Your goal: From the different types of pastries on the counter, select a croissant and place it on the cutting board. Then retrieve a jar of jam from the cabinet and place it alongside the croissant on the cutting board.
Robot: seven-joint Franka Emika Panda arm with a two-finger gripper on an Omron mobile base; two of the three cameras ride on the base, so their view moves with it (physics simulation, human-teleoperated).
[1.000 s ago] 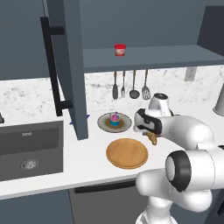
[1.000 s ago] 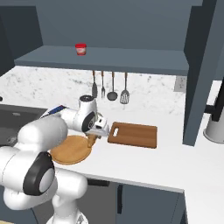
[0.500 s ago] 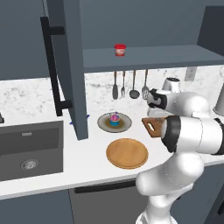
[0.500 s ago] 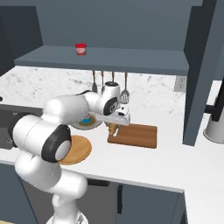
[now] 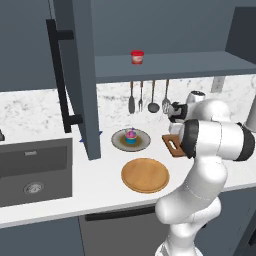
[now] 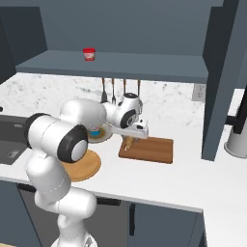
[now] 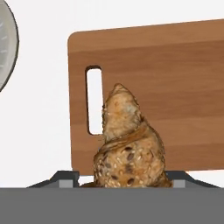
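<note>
Croissant is held between the fingers, hanging over the handle-slot end of the cutting board. Judged from that, step one is roughly half done: pastry picked, carried over the board, not yet set down. Whether it already touches the wood can't be told.

Left to do: release the croissant, then fetch the jar of jam from the cabinet shelf, where it stands well above and left of the board, and place it beside the croissant. Cabinet door already stands open.

Cupcake untouched on a round grey plate, left of the board. Round wooden plate sits nearer, bare.

Textures: croissant golden-brown, lumpy, speckled with dark seeds, tapering to a point. Board is flat brown wood with lengthwise grain bands, rounded corners, narrow rounded slot. Table plain white. Jar squat, red lid, pale band. Metal utensils hang on the far wall.
</note>
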